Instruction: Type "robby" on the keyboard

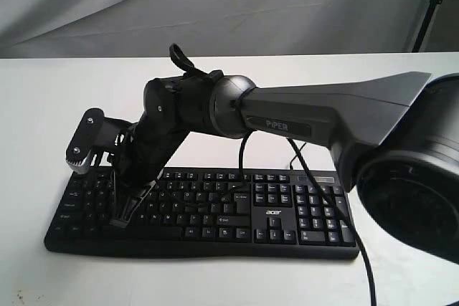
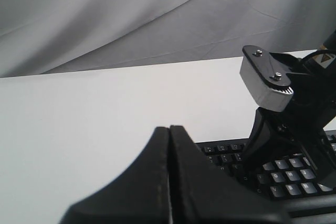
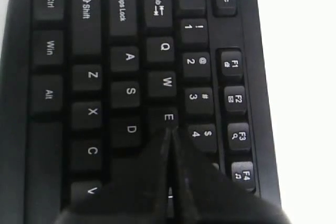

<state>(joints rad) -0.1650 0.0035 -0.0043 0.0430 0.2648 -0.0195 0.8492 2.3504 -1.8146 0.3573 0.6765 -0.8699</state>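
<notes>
The black keyboard (image 1: pixel 215 209) with white legends and an acer logo lies on the white table. My right arm reaches across from the right, and its gripper (image 1: pixel 118 223) is shut and points down at the left letter keys. In the right wrist view the shut tips (image 3: pixel 169 129) sit at the edge of the E key on the keyboard (image 3: pixel 126 56) and cover the key beside it. Whether they touch a key cannot be told. My left gripper (image 2: pixel 169 128) is shut and empty, off the keyboard's (image 2: pixel 286 174) left end, and out of the exterior view.
The white table (image 1: pixel 43 105) meets a grey cloth backdrop (image 1: pixel 215 5). A thin black cable (image 1: pixel 366 256) drops over the number pad and off the front edge. The right arm's grey wrist camera (image 2: pixel 268 80) hangs close to the right gripper.
</notes>
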